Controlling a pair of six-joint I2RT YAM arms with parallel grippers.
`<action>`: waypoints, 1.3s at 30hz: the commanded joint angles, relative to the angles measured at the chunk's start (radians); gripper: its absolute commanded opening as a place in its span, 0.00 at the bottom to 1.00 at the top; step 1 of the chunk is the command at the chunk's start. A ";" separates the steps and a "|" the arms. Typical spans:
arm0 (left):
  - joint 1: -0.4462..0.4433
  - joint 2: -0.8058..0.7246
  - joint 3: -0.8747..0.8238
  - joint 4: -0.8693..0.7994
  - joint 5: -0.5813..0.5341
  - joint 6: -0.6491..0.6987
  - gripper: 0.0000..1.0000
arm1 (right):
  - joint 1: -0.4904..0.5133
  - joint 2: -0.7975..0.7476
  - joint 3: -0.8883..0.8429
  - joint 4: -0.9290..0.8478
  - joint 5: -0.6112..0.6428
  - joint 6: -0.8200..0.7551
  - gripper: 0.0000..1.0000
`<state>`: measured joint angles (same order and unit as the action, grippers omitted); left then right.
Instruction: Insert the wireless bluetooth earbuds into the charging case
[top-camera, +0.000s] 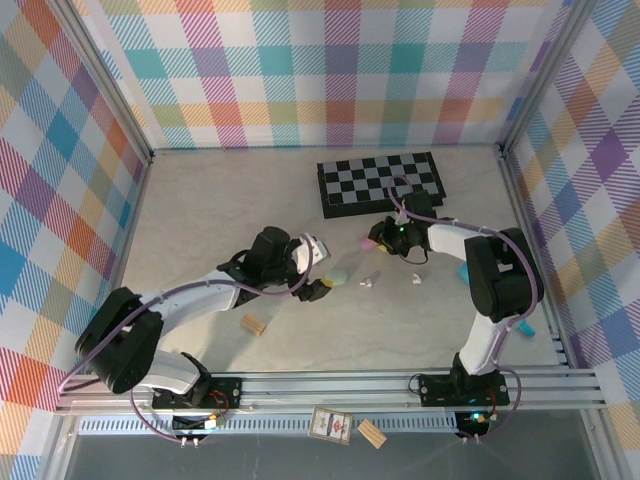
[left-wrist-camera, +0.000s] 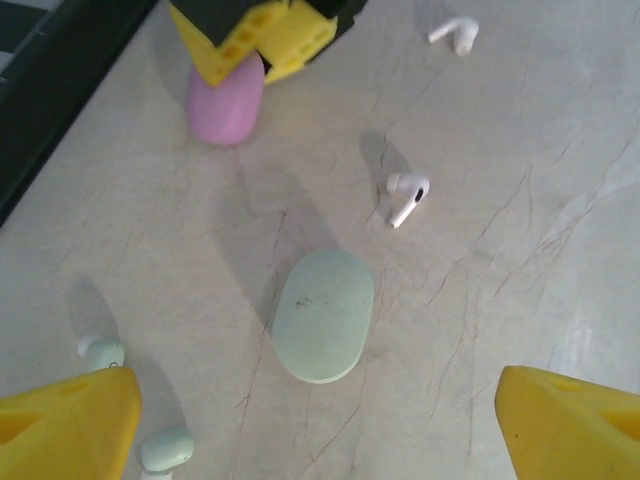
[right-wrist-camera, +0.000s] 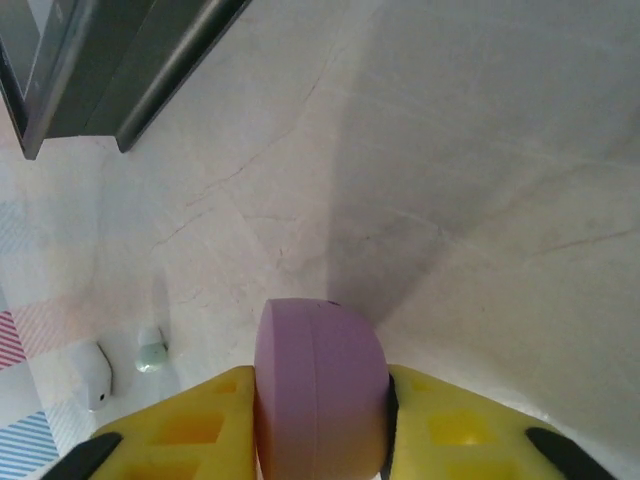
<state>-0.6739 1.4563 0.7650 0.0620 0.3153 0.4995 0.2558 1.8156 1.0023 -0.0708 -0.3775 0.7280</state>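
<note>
A closed pale green charging case (left-wrist-camera: 322, 315) lies flat on the table, ahead of my left gripper (left-wrist-camera: 320, 425), whose yellow fingers (left-wrist-camera: 65, 430) stand wide apart and open. Two pale green earbuds (left-wrist-camera: 102, 352) (left-wrist-camera: 165, 450) lie by its left finger. One white earbud (left-wrist-camera: 405, 195) lies just beyond the green case and another (left-wrist-camera: 455, 32) farther off. My right gripper (right-wrist-camera: 320, 430) is shut on a purple charging case (right-wrist-camera: 320, 385), held on edge with a finger against each flat face. From above, that gripper (top-camera: 385, 238) is near the board and the green case (top-camera: 340, 277) is mid-table.
A black chessboard (top-camera: 380, 183) lies at the back, close behind the right gripper. A tan wooden block (top-camera: 253, 324) sits near the left arm. Small cyan items (top-camera: 463, 270) lie by the right wall. Plaid walls close off three sides.
</note>
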 joint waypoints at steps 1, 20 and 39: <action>-0.006 0.047 0.080 -0.124 -0.007 0.114 0.89 | -0.012 -0.021 0.016 -0.035 0.023 -0.034 0.49; -0.055 0.380 0.371 -0.331 -0.042 0.265 0.71 | -0.021 -0.422 -0.165 -0.216 0.207 -0.123 0.75; -0.067 0.390 0.386 -0.381 -0.007 0.262 0.41 | -0.023 -0.622 -0.211 -0.288 0.168 -0.151 0.75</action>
<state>-0.7261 1.8938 1.1736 -0.3218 0.2729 0.7593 0.2401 1.2400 0.8085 -0.3386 -0.1619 0.5968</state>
